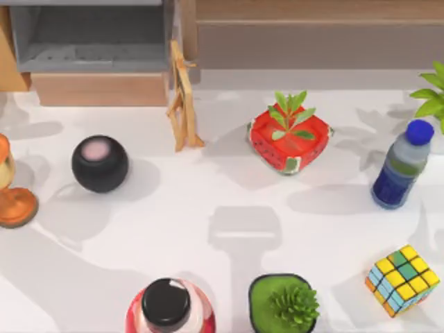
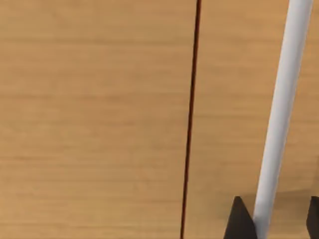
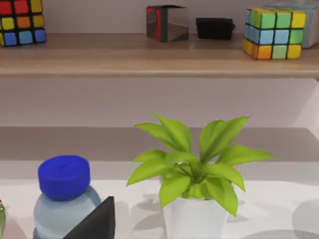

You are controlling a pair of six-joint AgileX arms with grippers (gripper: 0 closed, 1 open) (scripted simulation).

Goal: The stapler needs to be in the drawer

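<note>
The drawer (image 1: 97, 89) stands pulled out at the table's back left, showing a grey inside behind a tan wooden front; nothing lies in the part I can see. The stapler is out of view. In the left wrist view my left gripper (image 2: 276, 223) is open close against a tan wooden panel (image 2: 94, 119). A white bar (image 2: 281, 99) runs between its two dark fingertips (image 2: 239, 221). A dark part of my right gripper (image 3: 94, 221) shows beside the blue-capped bottle (image 3: 65, 194).
On the table are a black ball (image 1: 100, 164), a wooden easel (image 1: 182, 104), a red watermelon planter (image 1: 289, 141), a blue bottle (image 1: 401, 166), a Rubik's cube (image 1: 402, 280), a green succulent pot (image 1: 284, 304), a black-capped red bottle (image 1: 168, 309) and a leafy plant (image 3: 192, 174).
</note>
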